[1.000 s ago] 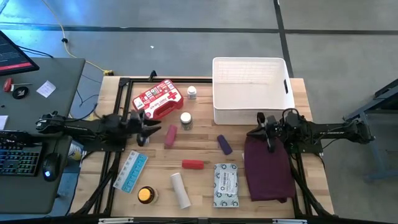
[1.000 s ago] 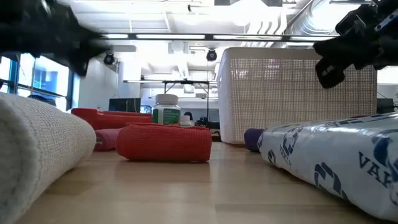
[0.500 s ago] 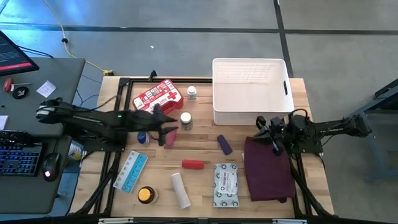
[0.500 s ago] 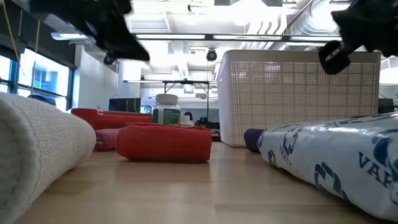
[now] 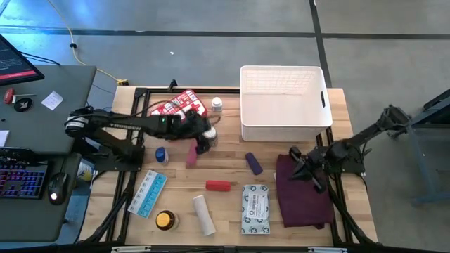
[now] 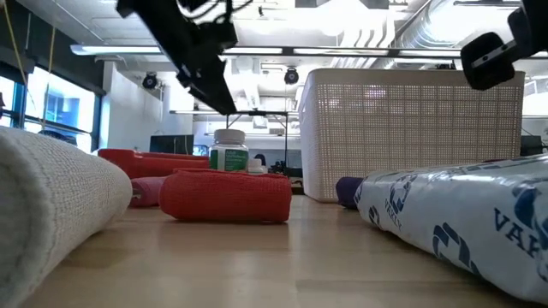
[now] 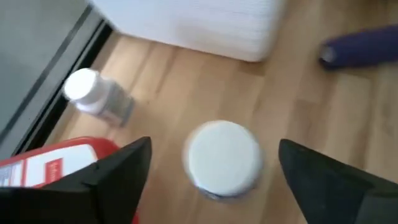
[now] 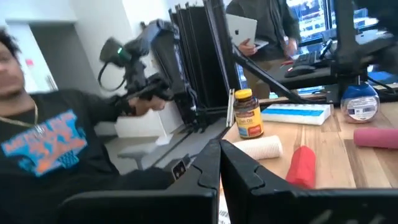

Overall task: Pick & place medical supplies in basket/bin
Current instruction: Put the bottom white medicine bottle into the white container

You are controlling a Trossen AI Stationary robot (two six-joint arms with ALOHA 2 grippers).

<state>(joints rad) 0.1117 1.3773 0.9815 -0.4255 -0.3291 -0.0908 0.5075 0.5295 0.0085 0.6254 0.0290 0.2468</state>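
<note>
My left gripper [image 5: 204, 138] hovers open over a white-lidded bottle [image 7: 224, 155] standing on the table; its two fingers flank the lid without touching it. Around it are a red first-aid case [image 5: 177, 107], a small white bottle [image 7: 93, 96], a pink tube [image 5: 191, 154] and a purple tube [image 5: 253, 163]. The white basket [image 5: 281, 102] stands at the far right. My right gripper [image 5: 299, 166] is shut and holds nothing, above the far edge of the maroon cloth [image 5: 304, 197].
Nearer the front edge lie a red tube [image 5: 218, 185], a blue pill strip [image 5: 148, 193], a white roll [image 5: 203, 214], a grey-white packet [image 5: 255, 208] and an orange-lidded tin [image 5: 165, 221]. A blue-capped bottle [image 5: 161, 154] stands left of the pink tube. A person shows in the right wrist view.
My left gripper has swept toward the table's right edge, from beside the first-aid case to above the white-lidded bottle, and tipped downward. My right gripper has swung toward the near edge over the maroon cloth. No object has moved.
</note>
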